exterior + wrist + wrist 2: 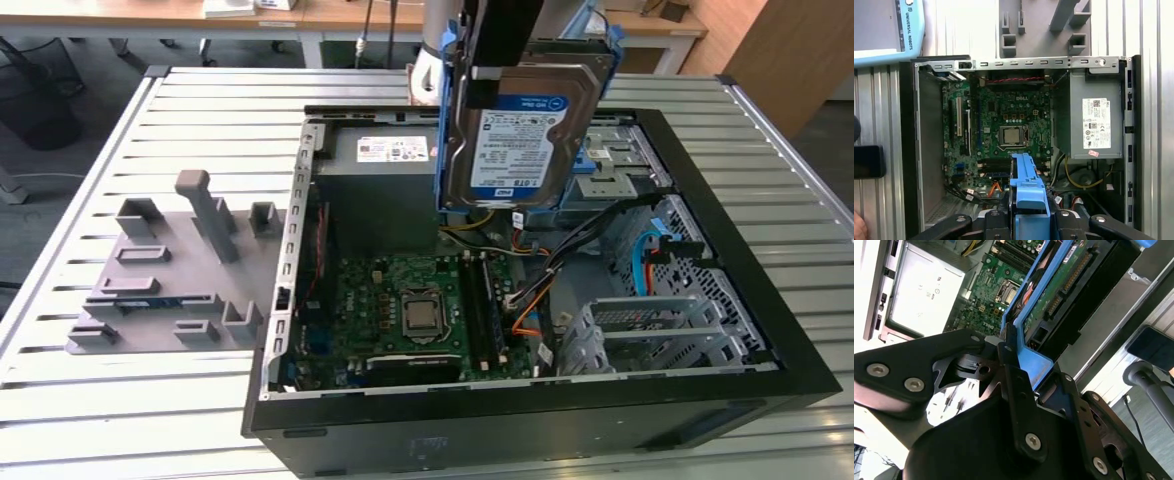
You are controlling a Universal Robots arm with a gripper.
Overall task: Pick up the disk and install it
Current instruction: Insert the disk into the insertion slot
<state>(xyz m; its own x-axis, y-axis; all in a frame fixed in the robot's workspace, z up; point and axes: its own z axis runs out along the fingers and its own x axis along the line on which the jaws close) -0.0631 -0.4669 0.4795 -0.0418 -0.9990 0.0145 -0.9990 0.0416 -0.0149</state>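
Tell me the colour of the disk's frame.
Blue; the disk frame shows best in the first wrist view.

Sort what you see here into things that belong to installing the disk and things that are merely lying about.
Belong to the job:
disk, held above the open computer case
gripper, shut on the disk

Just there:
grey fixture on the table
power supply
motherboard

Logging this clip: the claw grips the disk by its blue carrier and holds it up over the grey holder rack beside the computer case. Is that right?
Not quite. The claw does grip the disk by its blue carrier, but holds it up over the open computer case, not the grey holder rack, which stands beside the case. The exterior view shows this.
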